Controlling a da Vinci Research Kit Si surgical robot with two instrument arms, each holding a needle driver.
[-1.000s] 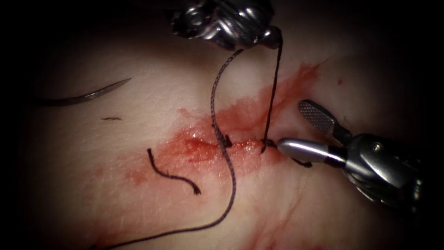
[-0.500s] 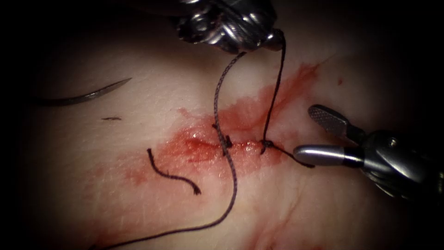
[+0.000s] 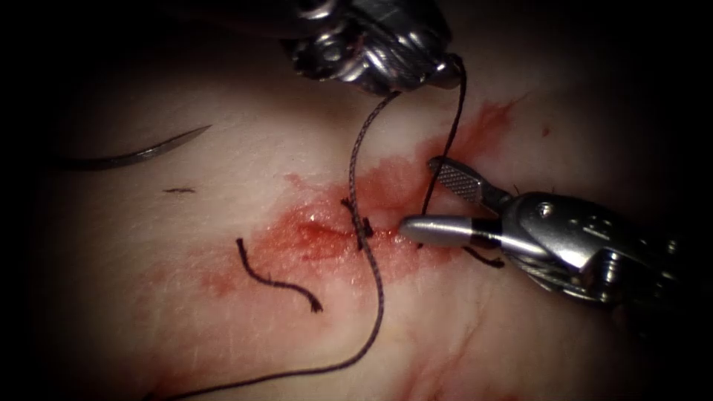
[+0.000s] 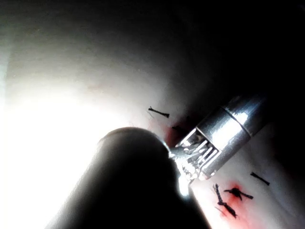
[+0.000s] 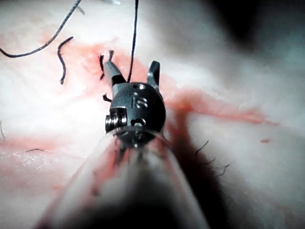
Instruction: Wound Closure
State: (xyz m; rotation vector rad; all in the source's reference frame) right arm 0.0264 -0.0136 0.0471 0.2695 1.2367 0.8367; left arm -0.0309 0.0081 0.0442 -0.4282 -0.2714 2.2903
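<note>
Right tool [image 3: 427,197]: jaws open, holding nothing, astride the thread [image 3: 444,152], which runs taut and near upright from the cut [image 3: 334,232] to the left tool [image 3: 438,70]. Left tool: clamped on that thread's upper end. Needle [image 3: 137,154]: free on the tissue [image 3: 223,327], well left of the cut, not in tissue. 1 cut end [image 3: 275,281] lies below-left. Containers: 0.

Needle [image 3: 137,155] lying on the tissue [image 3: 223,327] at upper left, far left of the cut [image 3: 349,234], left tool [image 3: 371,44] at top centre holding thread [image 3: 445,141] up from the cut, right tool [image 3: 427,200] at right, jaws apart around that thread, loose cut end of thread [image 3: 275,281] lower left of the cut.
</note>
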